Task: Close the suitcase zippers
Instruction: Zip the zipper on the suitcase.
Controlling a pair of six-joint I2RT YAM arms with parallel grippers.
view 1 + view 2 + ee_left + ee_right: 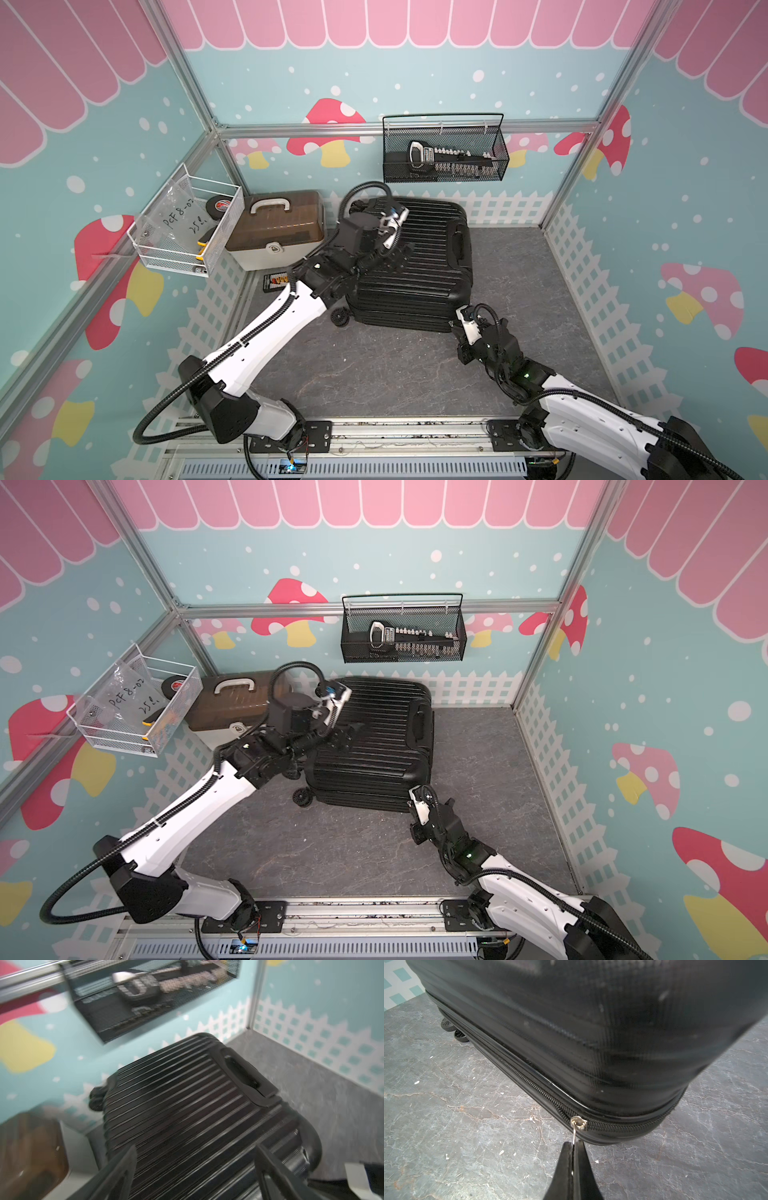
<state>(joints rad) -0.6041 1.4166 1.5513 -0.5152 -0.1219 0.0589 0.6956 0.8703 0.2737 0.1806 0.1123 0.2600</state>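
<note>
The black ribbed suitcase [419, 270] [374, 746] lies flat on the grey floor, shells together, side handle up. Along its near seam runs the zipper [529, 1082], with a silver slider [578, 1123] at the near right corner. My right gripper [574, 1144] [456, 320] [411, 798] is shut on the slider's thin metal pull, low by that corner. My left gripper [196, 1147] [399, 249] [345, 733] hovers open over the top shell [182, 1101], nothing between its fingers [124, 1163].
A white box with a brown lid [276, 228] stands left of the suitcase. A small black packet [275, 283] lies on the floor by it. A black mesh basket [444, 149] hangs on the back wall, a white wire basket [187, 224] on the left wall.
</note>
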